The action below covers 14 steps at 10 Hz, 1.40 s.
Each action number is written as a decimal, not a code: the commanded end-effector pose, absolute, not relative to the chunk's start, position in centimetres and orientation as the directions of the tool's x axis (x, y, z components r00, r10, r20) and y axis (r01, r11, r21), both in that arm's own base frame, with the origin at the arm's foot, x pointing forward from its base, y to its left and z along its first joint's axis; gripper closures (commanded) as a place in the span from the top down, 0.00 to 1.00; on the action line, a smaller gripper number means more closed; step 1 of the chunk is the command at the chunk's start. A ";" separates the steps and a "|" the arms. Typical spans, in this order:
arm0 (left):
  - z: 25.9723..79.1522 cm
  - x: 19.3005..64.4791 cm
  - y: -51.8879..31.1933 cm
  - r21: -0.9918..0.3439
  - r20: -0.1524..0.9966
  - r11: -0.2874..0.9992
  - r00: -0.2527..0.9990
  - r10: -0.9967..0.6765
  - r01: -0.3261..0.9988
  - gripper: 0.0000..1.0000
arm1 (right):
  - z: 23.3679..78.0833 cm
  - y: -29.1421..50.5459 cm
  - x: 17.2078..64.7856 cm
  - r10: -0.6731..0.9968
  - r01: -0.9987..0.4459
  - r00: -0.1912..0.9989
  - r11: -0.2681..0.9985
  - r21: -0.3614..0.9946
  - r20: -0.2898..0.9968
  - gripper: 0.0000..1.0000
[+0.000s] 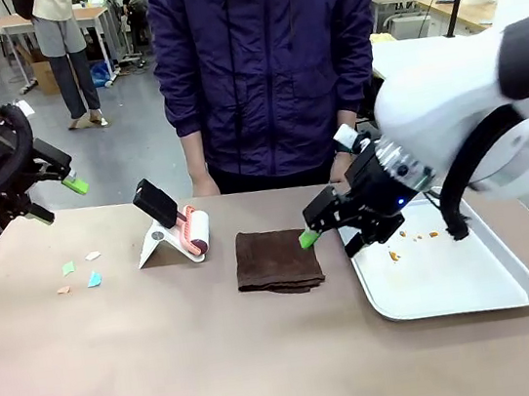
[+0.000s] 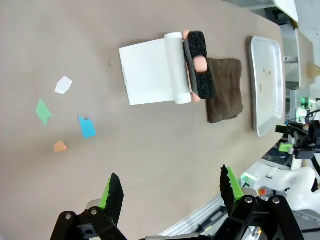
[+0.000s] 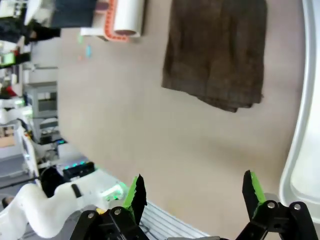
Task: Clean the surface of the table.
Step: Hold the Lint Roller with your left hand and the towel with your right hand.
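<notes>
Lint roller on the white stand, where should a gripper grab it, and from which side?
Grip the black handle: it juts up free above the white stand, while the roll rests low against it. Come down from above, probably with the open left gripper, jaws across the handle's narrow sides.

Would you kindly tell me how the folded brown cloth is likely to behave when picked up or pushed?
The brown cloth is probably floppy: it lies in soft folded layers, so it would likely droop and unfold if lifted by one edge. Its fuzzy surface suggests it would bunch rather than slide when pushed across the table.
</notes>
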<state>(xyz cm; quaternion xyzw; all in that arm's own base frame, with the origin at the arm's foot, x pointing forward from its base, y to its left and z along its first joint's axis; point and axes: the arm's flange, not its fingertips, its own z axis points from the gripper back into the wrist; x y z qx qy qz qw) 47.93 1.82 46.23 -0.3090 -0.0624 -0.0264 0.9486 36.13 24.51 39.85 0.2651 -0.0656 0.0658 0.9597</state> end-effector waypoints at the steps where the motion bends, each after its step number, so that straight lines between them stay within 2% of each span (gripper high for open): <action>1: 45.9 49.4 4.4 -0.592 0.144 0.794 0.988 -0.063 0.138 1.00 | 39.4 25.7 37.8 0.068 -0.125 0.988 0.873 0.472 0.137 1.00; 3: 45.8 49.9 5.1 -0.638 0.167 0.755 0.984 -0.058 0.153 1.00 | 39.3 24.9 38.1 0.049 -0.110 0.989 0.867 0.485 0.136 1.00; 4: 45.5 49.2 4.3 -0.591 0.145 0.799 0.989 -0.034 0.114 1.00 | 38.3 25.0 37.4 0.087 -0.141 0.987 0.866 0.479 0.134 1.00; 14: 45.5 49.2 4.3 -0.591 0.145 0.799 0.989 -0.034 0.114 1.00 | 38.3 25.0 37.4 0.087 -0.141 0.987 0.866 0.479 0.134 1.00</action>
